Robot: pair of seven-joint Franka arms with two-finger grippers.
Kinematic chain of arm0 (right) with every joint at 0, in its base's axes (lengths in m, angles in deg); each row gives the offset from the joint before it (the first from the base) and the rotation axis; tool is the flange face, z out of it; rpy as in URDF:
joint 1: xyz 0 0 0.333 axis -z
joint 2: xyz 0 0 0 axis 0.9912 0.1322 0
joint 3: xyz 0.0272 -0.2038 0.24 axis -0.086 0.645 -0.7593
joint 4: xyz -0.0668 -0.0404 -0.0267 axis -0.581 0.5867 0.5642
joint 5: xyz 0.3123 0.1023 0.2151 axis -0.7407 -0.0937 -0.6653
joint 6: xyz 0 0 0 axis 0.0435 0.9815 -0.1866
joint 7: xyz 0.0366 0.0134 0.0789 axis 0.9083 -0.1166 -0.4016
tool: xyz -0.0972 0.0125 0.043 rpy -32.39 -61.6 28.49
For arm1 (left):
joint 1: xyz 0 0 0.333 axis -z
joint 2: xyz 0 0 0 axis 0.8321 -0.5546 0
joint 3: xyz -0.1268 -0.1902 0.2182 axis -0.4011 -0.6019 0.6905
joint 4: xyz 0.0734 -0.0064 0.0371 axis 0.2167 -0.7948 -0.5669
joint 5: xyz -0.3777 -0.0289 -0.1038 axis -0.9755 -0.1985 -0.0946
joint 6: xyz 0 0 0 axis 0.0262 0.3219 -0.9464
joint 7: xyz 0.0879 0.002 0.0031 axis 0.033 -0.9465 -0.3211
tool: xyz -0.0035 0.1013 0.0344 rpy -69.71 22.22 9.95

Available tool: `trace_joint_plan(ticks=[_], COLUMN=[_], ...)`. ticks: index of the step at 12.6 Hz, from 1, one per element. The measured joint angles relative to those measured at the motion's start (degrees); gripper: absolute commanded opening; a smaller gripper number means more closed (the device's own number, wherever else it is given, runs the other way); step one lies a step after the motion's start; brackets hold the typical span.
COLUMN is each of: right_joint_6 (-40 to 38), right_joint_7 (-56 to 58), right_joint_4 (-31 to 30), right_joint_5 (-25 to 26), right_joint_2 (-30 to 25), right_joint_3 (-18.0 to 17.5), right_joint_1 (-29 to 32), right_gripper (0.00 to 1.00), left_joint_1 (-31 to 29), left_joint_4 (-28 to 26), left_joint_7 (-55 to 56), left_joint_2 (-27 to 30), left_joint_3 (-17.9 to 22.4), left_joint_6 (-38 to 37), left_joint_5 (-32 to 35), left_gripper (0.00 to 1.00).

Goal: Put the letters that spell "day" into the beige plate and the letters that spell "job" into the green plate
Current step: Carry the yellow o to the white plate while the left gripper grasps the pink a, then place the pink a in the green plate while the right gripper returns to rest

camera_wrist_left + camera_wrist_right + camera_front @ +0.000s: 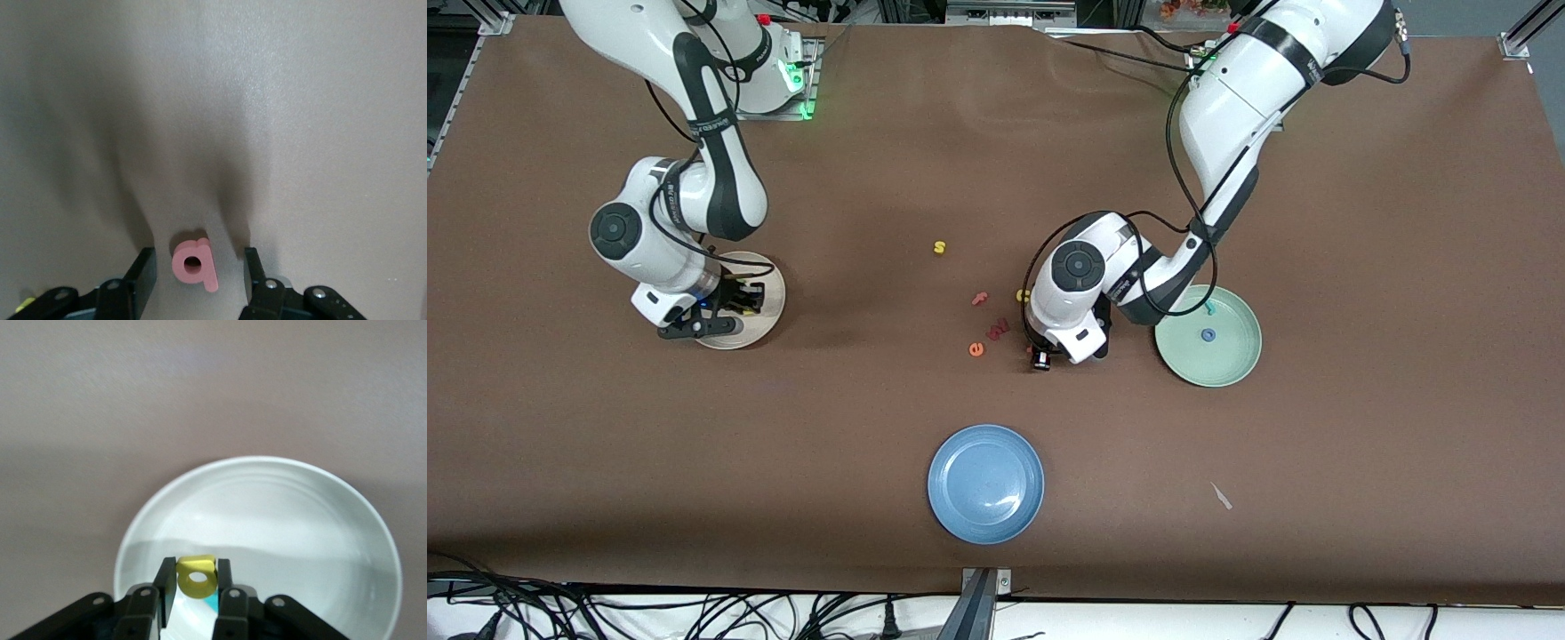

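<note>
My right gripper (195,565) hangs low over the beige plate (267,513), shut on the yellow d (197,577); a bit of teal shows just under that letter. In the front view this gripper (738,302) covers part of the beige plate (769,283). My left gripper (199,253) is down at the table, open, with the salmon-pink b (195,265) lying flat between its fingers and a gap on each side. The left hand (1063,348) hides the b in the front view. The green plate (1183,357) beside it holds the blue o (1208,335) and the teal j (1209,308).
Loose letters lie next to the left hand: a yellow s (939,247), a pink f (979,299), a yellow u (1023,294), a dark red letter (997,327) and an orange e (976,348). A blue plate (985,483) sits nearer the front camera, with a white scrap (1221,496) beside it.
</note>
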Motion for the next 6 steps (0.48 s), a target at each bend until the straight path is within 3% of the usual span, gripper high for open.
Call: trace_joint_plan(ticks=[2,5,6], right_joint_6=[-0.03,-2.13,-5.03], right_joint_7=[-0.12,-3.05,-4.24], right_joint_4=[-0.26,1.75,3.8], right_joint_5=[-0.03,-0.03,-0.03], right_joint_2=[-0.62,-0.94,-0.76], right_joint_3=[0.75,0.54,0.43], right_joint_1=[0.02,-0.29,-0.34], right_gripper=[1.0,1.0,1.0], left_joint_1=[0.03,0.29,0.4], left_joint_4=[0.0,0.0,0.02], left_joint_7=[0.05,0.06,0.06], left_joint_2=[-0.2,-0.23,-0.2], left_joint_3=[0.0,0.0,-0.04], left_joint_6=[0.18,0.19,0.18], left_joint_5=[0.0,0.0,0.01], left_gripper=[0.56,0.08,0.0])
